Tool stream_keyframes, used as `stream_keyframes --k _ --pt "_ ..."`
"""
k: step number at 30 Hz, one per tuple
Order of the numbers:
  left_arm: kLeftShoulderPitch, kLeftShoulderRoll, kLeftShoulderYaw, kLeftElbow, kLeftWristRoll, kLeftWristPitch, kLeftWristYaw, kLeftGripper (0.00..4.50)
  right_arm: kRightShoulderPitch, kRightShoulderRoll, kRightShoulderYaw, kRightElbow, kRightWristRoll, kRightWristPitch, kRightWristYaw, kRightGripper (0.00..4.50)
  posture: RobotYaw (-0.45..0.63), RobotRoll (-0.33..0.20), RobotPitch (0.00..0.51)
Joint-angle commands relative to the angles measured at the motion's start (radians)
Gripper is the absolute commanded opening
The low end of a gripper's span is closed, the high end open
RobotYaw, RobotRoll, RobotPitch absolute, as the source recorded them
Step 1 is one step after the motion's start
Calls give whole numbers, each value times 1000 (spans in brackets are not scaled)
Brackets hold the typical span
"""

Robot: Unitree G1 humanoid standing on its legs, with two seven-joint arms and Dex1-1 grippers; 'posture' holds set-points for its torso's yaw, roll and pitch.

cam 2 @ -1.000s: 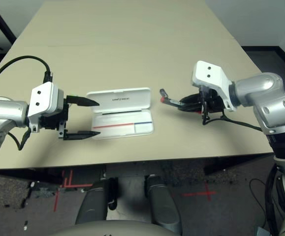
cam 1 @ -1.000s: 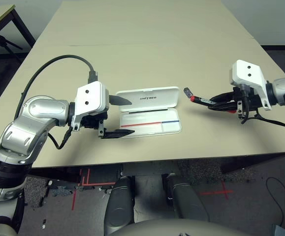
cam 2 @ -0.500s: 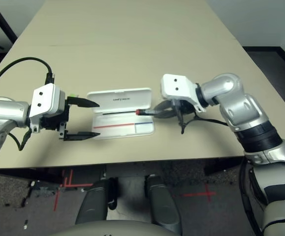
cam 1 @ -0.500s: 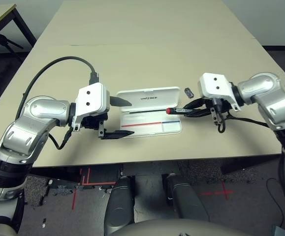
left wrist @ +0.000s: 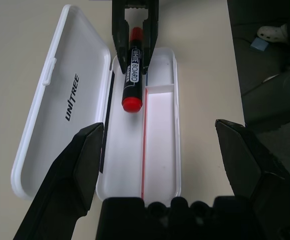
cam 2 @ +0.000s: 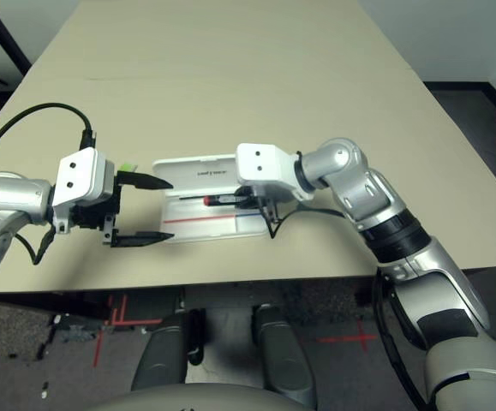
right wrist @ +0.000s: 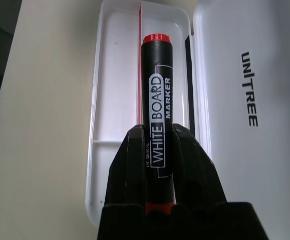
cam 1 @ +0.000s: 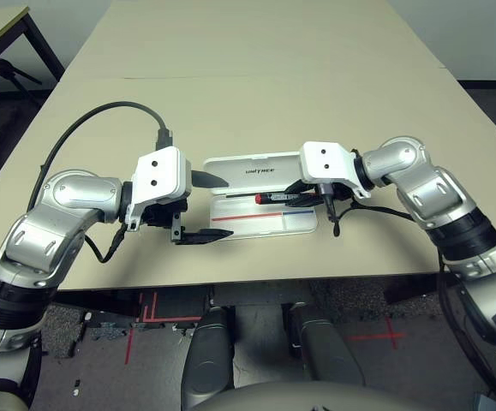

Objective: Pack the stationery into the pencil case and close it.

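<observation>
Right claw (right wrist: pixel 158 131): clenched on the black marker (right wrist: pixel 157 75), one finger pressed to each side of the barrel. Marker sits lengthwise in the grip, lettered side showing in the right wrist view. A red end juts beyond the fingertips, toward the left claw (cam 1: pixel 230 206); more red shows down between the fingers. Marker is over the open pencil case (left wrist: pixel 160 150), above the long compartment next to the hinge, roughly parallel to the case's length. Whether it touches the case floor, cannot tell.

Left claw: released, fingers spread wide, nothing between them in its grip. It is at the opposite end of the case from the right claw, fingers pointing toward it.

Case: white, flat on the table (cam 1: pixel 230 103), lid (left wrist: pixel 84 75) swung back on the side away from the robot, dark lettering (right wrist: pixel 250 90) inside. Red line (left wrist: pixel 144 145) runs lengthwise along the divider. Robot's side of it: a longer compartment, then a short one at the right claw's end, split by a low cross wall (left wrist: pixel 160 89). Black strip (right wrist: pixel 190 85) along the hinge side.

Green item (cam 2: pixel 128 167): on the table outside the case, just beyond the left claw, partly hidden.
</observation>
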Motion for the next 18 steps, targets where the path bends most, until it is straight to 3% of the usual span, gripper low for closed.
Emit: stream_keyframes --k 1,14,18 --pt "12 8 -10 -27 14 8 9 4500 -12 31 33 24 -35 -38 -25 486 -33 0 133" --pt "14 6 -17 -24 17 3 20 4500 -35 126 42 154 -105 -170 -104 486 -27 0 130" --pt "16 8 -16 -22 17 1 20 4500 -29 122 29 174 -104 -223 -110 1873 -27 0 130"
